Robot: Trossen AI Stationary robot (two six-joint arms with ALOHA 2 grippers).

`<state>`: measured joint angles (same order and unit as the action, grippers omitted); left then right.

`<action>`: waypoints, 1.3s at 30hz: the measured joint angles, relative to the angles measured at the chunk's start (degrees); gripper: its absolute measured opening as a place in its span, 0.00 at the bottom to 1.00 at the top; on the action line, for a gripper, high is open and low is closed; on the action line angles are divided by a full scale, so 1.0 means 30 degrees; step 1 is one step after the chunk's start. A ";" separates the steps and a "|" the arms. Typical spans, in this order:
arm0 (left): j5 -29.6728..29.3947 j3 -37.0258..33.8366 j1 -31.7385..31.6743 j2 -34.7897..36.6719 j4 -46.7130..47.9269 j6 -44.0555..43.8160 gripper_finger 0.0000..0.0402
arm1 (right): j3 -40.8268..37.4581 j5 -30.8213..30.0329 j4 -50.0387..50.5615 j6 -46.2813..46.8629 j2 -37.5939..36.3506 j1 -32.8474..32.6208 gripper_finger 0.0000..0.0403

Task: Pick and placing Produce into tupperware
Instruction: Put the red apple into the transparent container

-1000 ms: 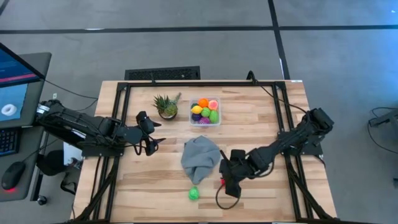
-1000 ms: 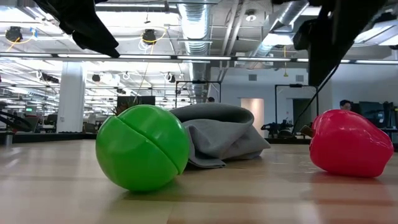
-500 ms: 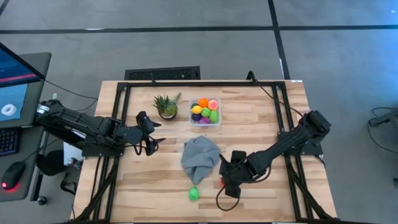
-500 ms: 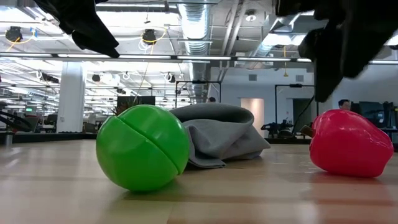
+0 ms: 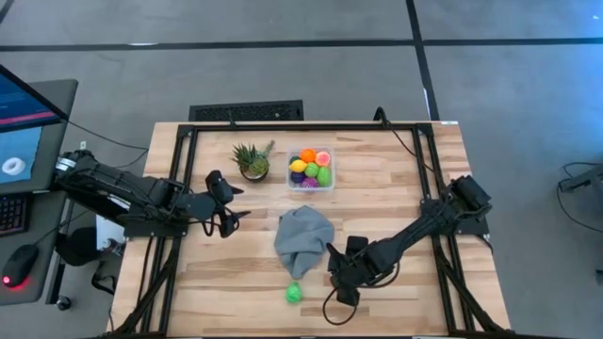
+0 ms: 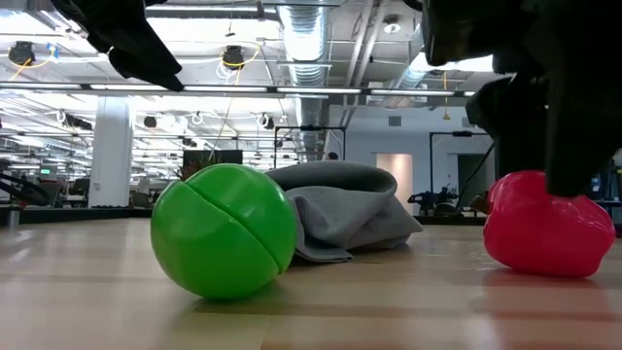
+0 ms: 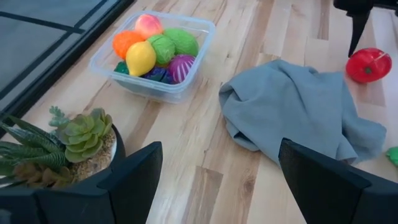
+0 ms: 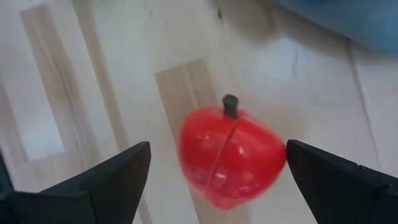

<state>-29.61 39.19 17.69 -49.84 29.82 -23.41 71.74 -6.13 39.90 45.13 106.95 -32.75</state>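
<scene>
— Since a second ago, your right pincer (image 5: 336, 279) has slid down over the red apple (image 8: 231, 155) and now covers it from above; you can see the fruit between its spread fingers (image 8: 115, 180), which do not pinch it.

— And the arm's pose?

— Your right arm stretches low and slantwise from the desk's (image 5: 396, 179) right edge toward the front middle, wrist bent down. From desk height, one dark finger (image 6: 578, 136) stands in front of the apple's top.

— My left arm?

— It has not moved. It reaches in from the left edge, its pincer (image 5: 230, 215) spread and holding nothing, near the potted plant (image 5: 252, 161).

— Where is the produce?

— Most pieces sit in the tupperware (image 5: 312, 169) at the back middle. A green ball (image 5: 294, 293) lies near the front, just beside the grey cloth (image 5: 303, 240).
</scene>
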 joint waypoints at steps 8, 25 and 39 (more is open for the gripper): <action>0.0277 0.0001 0.0000 0.0000 0.0111 -0.0067 0.77 | -0.0015 -0.0330 0.0189 0.0153 0.0407 0.0007 0.96; 0.0263 0.0003 0.0000 0.0000 0.0277 0.0223 0.77 | 0.0023 -0.0489 0.0532 0.0143 0.0725 0.0342 0.96; 0.0132 0.0003 0.0000 0.0000 0.0226 0.0202 0.77 | -0.0640 -0.0384 0.0500 0.0959 0.0725 0.0339 0.96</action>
<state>-29.21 39.20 17.69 -49.84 30.50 -22.81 69.82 -7.28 41.40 48.01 109.12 -31.74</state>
